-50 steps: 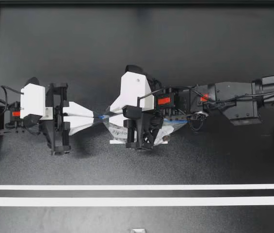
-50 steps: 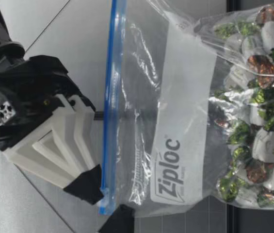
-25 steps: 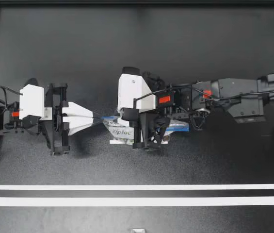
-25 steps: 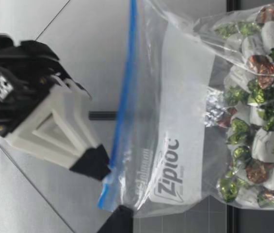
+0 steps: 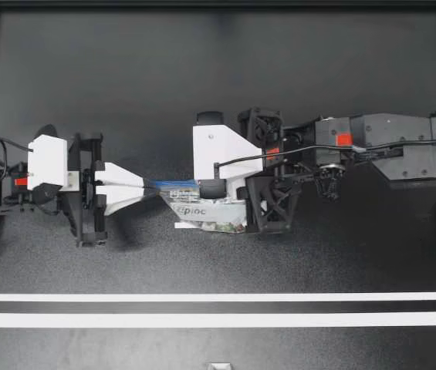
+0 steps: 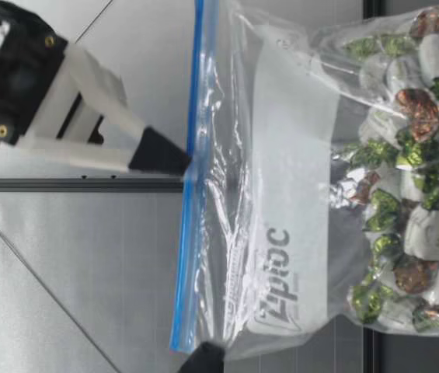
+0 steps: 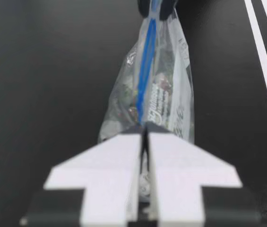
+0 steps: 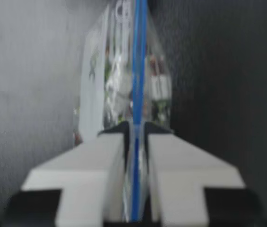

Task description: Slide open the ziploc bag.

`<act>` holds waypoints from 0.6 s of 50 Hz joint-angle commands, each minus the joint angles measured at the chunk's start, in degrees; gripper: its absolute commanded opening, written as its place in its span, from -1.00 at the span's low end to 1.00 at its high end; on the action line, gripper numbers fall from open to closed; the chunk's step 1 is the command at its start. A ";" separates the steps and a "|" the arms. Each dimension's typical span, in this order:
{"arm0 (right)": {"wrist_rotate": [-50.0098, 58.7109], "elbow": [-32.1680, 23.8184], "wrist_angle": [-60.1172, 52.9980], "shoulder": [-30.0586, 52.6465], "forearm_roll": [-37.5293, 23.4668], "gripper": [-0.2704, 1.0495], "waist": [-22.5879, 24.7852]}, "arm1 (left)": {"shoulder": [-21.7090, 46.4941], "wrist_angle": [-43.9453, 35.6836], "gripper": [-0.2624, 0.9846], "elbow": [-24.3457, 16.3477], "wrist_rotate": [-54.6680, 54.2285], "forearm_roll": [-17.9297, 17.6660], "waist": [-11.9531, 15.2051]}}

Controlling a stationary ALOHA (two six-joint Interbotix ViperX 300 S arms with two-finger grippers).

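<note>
Where right gripper (image 5: 212, 188) overhangs, bag (image 5: 202, 213) partly hidden

Lab, black table (image 5: 202, 85), white lines (image 5: 218, 297)

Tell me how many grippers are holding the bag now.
2. My left gripper pinches one corner of the ziploc bag; my right gripper pinches its blue zip strip farther along.

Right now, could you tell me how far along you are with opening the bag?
Done: my left fingers are shut on the end corner of the bag, and my right fingers are shut on the blue zip strip partway along. In hand: the bag stands upright between them, sweets at the bottom. Left: the strip looks flat and closed along its visible length, with about half the sliding still ahead.
</note>
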 commanded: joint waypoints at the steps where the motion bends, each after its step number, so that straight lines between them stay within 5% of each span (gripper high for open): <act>1: -0.53 -0.18 2.29 -2.37 -0.18 -0.58 0.09 | -1.93 -0.53 -0.80 0.53 0.18 -0.53 0.18; 30: -1.32 3.43 12.30 -7.03 -1.32 -0.58 -0.62 | -3.16 -0.62 -0.80 2.20 1.05 -0.79 0.35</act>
